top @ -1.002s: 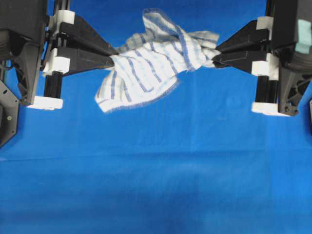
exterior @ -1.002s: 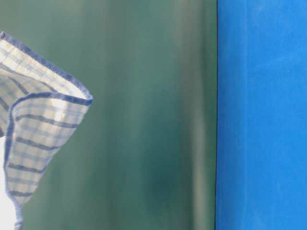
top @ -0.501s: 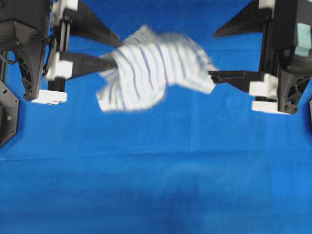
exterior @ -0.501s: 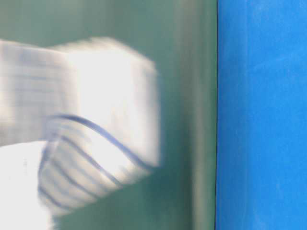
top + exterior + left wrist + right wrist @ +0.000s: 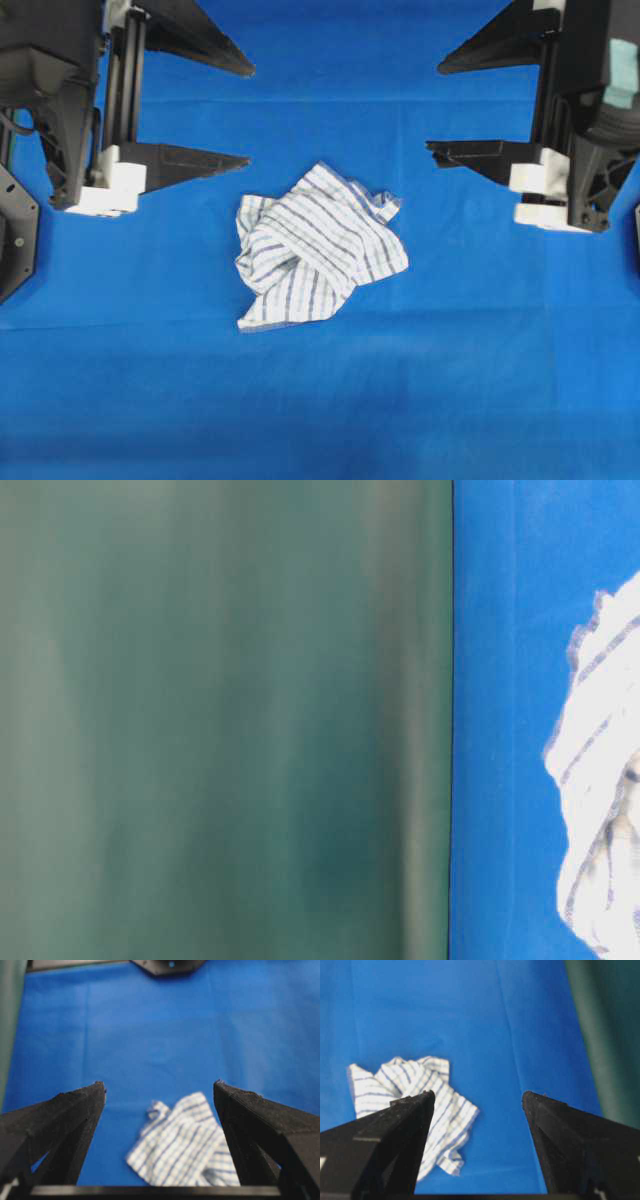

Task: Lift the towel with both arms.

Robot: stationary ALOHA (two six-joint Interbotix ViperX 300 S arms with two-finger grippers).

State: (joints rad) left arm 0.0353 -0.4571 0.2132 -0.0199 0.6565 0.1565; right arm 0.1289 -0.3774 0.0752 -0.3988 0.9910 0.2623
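Blue cloth covers the counter (image 5: 320,400), and only the overhead view shows the towel (image 5: 318,247) whole, crumpled between the two arms and touching neither; the table-level view catches just its sharp white edge against the blue cloth. Left hand (image 5: 245,115) and right hand (image 5: 435,108) hang well apart at either side, fingers spread wide, pinching nothing.
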